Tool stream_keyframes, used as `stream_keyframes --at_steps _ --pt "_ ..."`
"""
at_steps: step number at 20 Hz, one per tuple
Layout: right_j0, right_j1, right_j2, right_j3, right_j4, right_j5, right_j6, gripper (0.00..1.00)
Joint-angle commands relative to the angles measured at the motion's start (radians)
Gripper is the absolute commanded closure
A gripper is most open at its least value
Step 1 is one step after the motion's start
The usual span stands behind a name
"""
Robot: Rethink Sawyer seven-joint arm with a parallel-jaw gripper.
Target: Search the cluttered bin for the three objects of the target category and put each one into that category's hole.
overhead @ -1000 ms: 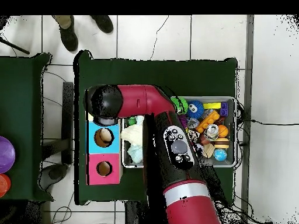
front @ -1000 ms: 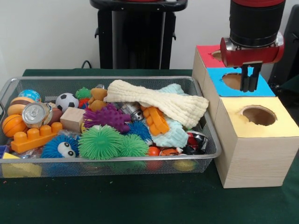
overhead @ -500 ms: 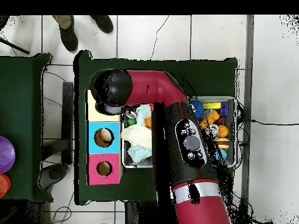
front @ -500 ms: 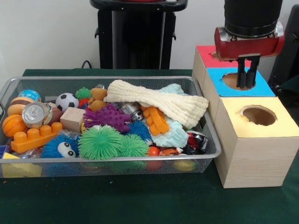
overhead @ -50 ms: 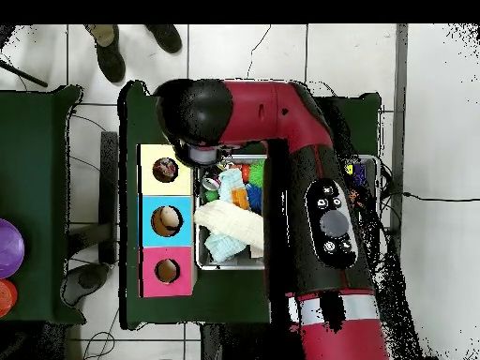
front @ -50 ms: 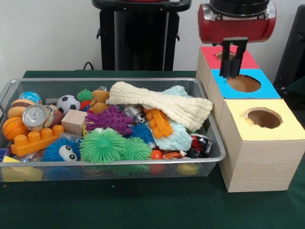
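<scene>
Gripper [front @ -50 ms: 230,69] is nearly closed and empty, hanging above the gap between the yellow box and the bin, bin [front @ -50 ms: 209,125] toys at 8 o'clock.

Arm [front @ -50 ms: 237,21] cut off by top edge in front view; only wrist and jaws show. Jaws' gap too small to judge. Overhead: arm [overhead @ -50 ms: 319,187] covers most of bin [overhead @ -50 ms: 225,265]; cloth [overhead @ -50 ms: 230,225] and some toys visible. Person at top edge: only shoes [overhead @ -50 ms: 111,58] show. Front view: toys under cloth [front @ -50 ms: 159,102] hidden; bin [front @ -50 ms: 119,164] left end cut off by edge.
</scene>
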Motion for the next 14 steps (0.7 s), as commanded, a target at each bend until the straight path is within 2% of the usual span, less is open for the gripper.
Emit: stream_keyframes --at_steps 1,6,10,13,14 --pt "-0.048 0.028 0.076 -0.164 -0.129 0.156 -0.407 1.00" --pt "-0.059 0.054 0.110 -0.310 -0.186 0.288 -0.492 1.00" --pt "-0.068 0.082 0.133 -0.408 -0.219 0.353 -0.551 1.00" --pt "-0.072 0.088 0.138 -0.416 -0.225 0.353 -0.564 1.00" --pt "-0.072 0.081 0.134 -0.391 -0.219 0.333 -0.557 1.00"
